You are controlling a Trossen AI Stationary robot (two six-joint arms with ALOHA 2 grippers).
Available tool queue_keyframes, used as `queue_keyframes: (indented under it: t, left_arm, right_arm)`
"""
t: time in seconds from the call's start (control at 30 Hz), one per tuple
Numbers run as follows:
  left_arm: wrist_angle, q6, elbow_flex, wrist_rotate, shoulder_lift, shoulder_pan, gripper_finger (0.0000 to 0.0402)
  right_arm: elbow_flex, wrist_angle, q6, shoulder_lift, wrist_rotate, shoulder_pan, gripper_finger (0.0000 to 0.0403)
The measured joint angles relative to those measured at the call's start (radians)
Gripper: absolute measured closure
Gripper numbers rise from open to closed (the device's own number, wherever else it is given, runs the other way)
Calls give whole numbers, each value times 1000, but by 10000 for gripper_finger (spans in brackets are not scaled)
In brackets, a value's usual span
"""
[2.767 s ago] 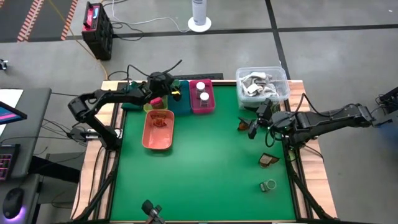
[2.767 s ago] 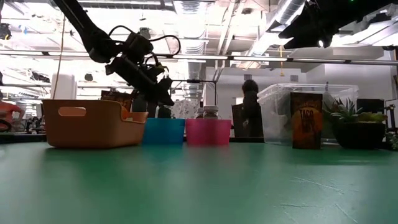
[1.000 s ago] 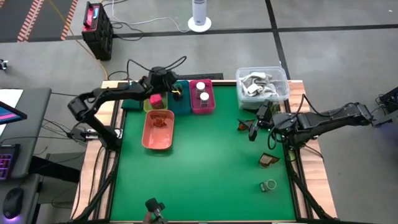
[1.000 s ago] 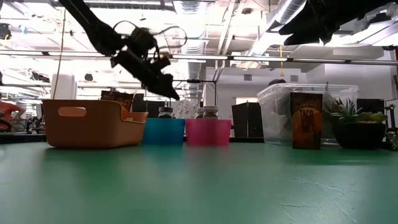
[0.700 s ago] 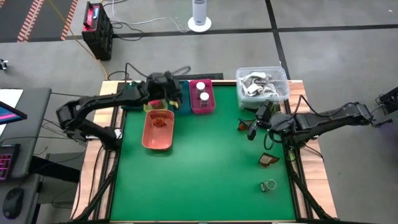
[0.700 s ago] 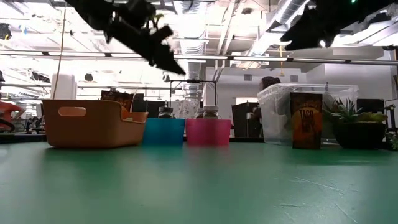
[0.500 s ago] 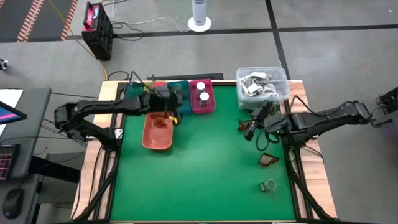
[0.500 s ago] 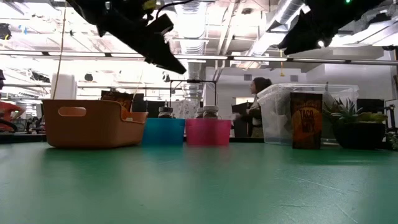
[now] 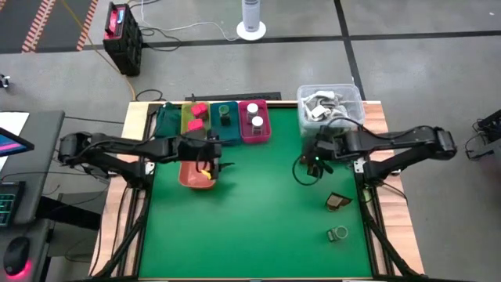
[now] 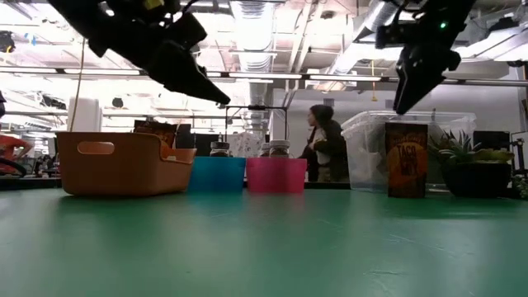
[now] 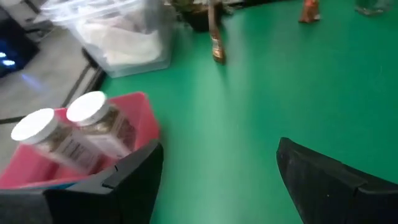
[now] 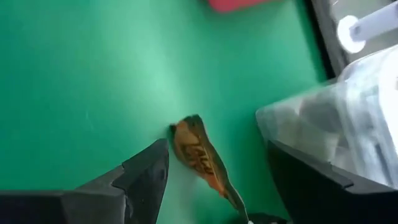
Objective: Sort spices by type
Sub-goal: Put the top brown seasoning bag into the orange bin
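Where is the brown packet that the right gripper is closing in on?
In the high view the brown packet stands on the green mat's right side, just below the clear tub, directly under the open right gripper.

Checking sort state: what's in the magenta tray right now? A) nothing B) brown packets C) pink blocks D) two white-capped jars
D: the high view shows two white-capped jars sitting in the magenta tray, and the left wrist view shows the same pair.

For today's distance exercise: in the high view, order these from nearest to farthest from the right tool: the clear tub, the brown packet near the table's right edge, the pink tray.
From the right tool:
1. Clear tub, behind it at the table's back right corner.
2. Brown packet, toward the front right; close to the tub's distance, slightly farther.
3. Pink tray, across toward the left.
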Motion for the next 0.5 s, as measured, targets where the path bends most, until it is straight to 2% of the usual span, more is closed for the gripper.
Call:
queue_keyframes:
  t: [0.07, 0.23, 0.4, 0.5]
  left_arm:
    - [3, -12, -16, -63, -40, -3, 104]
    - [-4, -19, -31, -227, -171, -5, 104]
    - [-101, -38, -31, -248, -276, -5, 104]
    - [-159, -48, -31, -307, -315, -5, 104]
  right_arm:
    - [0, -13, -17, 8, -36, -28, 101]
    - [0, -65, -19, 17, -39, -69, 101]
    - [0, -109, -13, 17, -70, -92, 101]
    - [0, -113, -8, 19, -76, -99, 101]
